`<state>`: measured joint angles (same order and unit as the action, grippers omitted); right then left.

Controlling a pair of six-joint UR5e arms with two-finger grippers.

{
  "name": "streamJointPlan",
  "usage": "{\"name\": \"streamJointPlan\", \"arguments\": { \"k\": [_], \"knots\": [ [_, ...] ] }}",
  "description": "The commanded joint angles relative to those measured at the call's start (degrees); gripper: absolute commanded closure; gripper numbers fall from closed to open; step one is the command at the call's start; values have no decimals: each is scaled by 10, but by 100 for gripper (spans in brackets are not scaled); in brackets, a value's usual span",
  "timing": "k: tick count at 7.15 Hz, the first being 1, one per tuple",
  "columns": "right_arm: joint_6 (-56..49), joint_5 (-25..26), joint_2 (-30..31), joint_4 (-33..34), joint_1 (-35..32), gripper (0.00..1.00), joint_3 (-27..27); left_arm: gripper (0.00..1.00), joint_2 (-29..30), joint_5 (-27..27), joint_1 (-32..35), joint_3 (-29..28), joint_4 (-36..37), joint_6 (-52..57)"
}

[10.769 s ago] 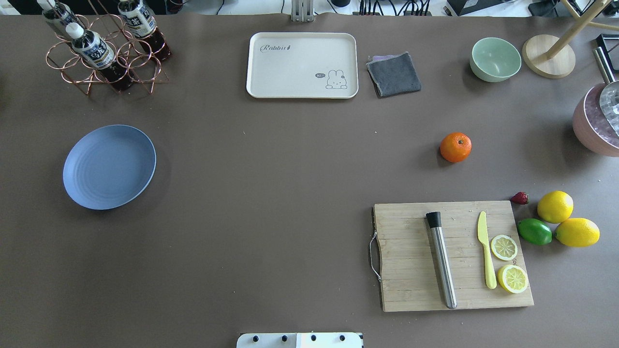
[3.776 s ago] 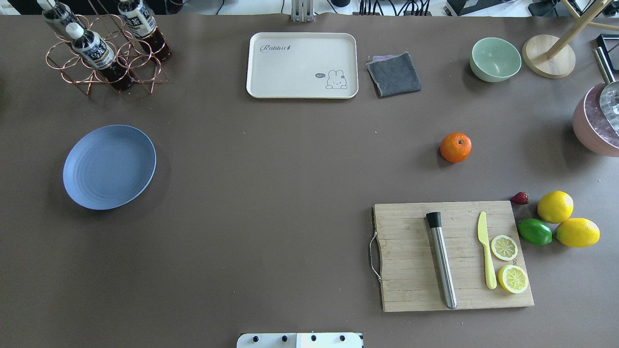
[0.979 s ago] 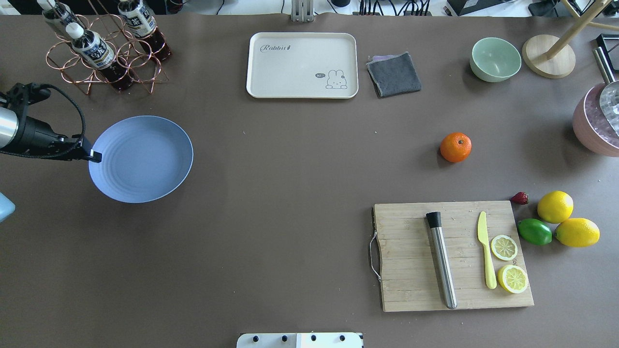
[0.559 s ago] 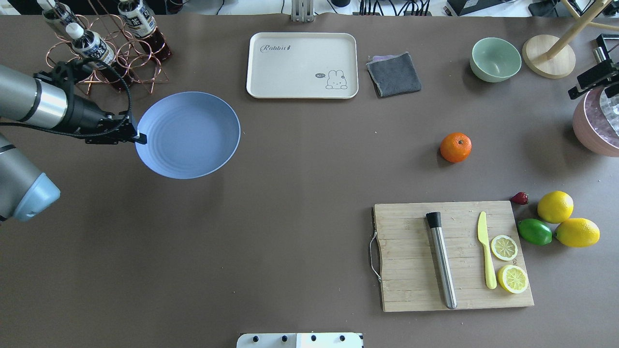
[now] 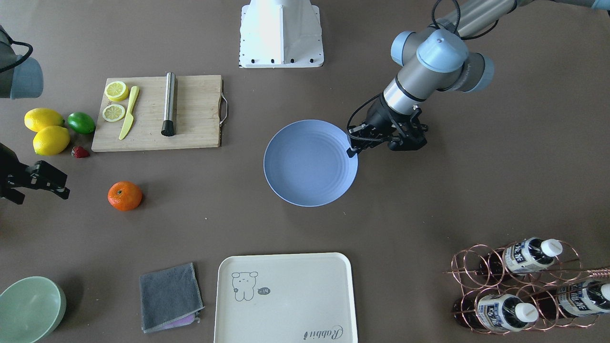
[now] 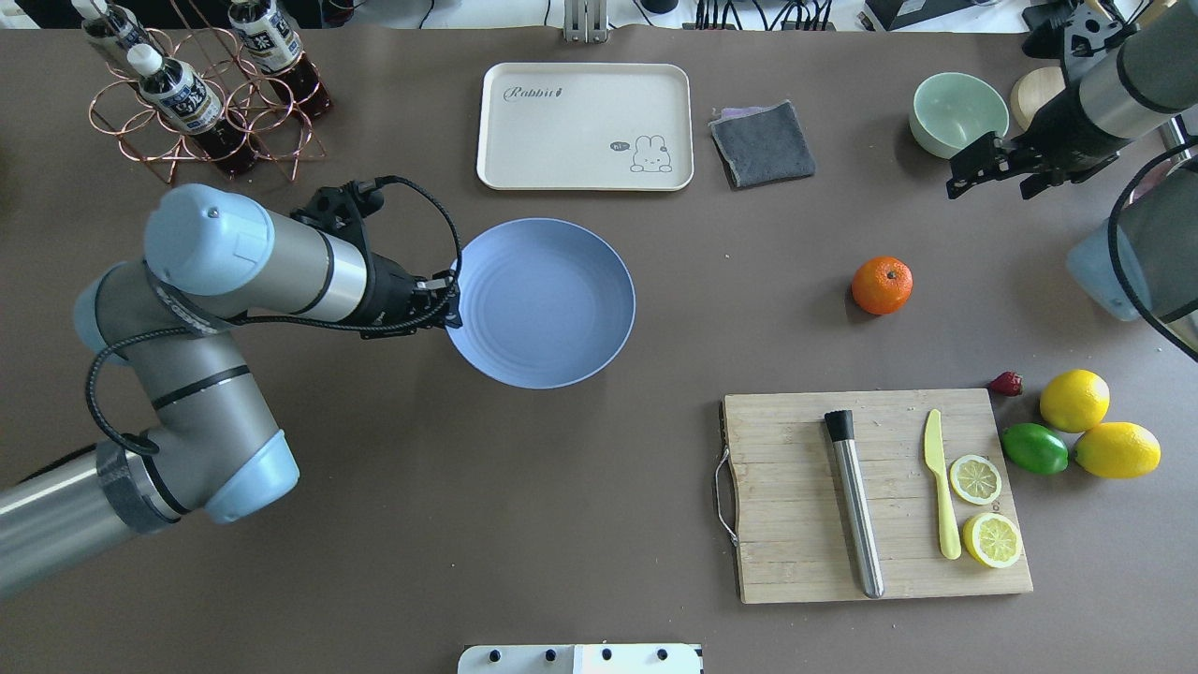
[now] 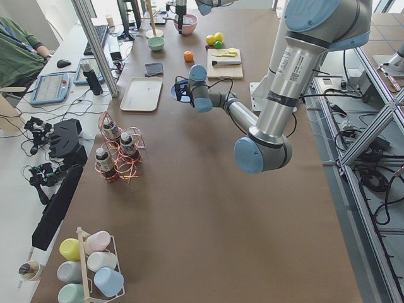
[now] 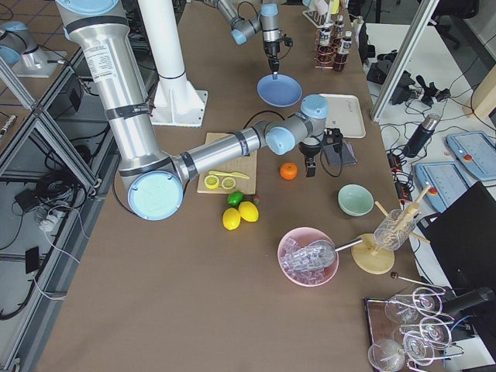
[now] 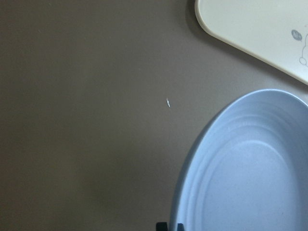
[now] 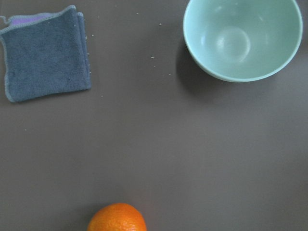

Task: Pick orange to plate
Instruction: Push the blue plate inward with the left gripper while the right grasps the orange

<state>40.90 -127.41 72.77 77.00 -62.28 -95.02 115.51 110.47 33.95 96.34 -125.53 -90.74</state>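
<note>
The orange (image 6: 882,285) sits alone on the brown table, right of centre, and shows at the bottom edge of the right wrist view as the same orange (image 10: 117,219). The blue plate (image 6: 552,309) is over the table's middle, just below the cream tray. My left gripper (image 6: 451,305) is shut on its left rim; its fingertips (image 9: 166,226) pinch the rim in the left wrist view. My right gripper (image 6: 973,167) hovers open and empty between the green bowl and the orange, up and to the right of the fruit. The front view shows plate (image 5: 310,163) and orange (image 5: 125,196) far apart.
A cutting board (image 6: 796,505) with a muddler, yellow knife and lemon slices lies near right. Two lemons (image 6: 1095,426), a lime and a strawberry sit beside it. The cream tray (image 6: 585,126), grey cloth (image 6: 762,143), green bowl (image 6: 956,114) and bottle rack (image 6: 201,94) line the far side.
My left arm came in, gripped the plate's rim and carried it right, from the table's left to its middle. My right arm entered from the right edge toward the bowl. The orange stayed put.
</note>
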Motion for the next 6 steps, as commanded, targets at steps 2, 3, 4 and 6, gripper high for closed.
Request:
{"name": "streamJointPlan", "arguments": {
  "k": [2, 3, 4, 6],
  "knots": [
    [100, 58, -8, -49, 79, 0, -1, 100, 32, -127, -114, -19, 8, -33],
    [102, 66, -8, -49, 89, 0, -1, 100, 36, -128, -115, -23, 8, -41],
    [101, 68, -8, -49, 91, 0, 2, 100, 40, -127, -106, -30, 9, -41],
    [102, 85, -7, -49, 102, 0, 4, 96, 39, -119, -56, -40, 8, -35]
  ]
}}
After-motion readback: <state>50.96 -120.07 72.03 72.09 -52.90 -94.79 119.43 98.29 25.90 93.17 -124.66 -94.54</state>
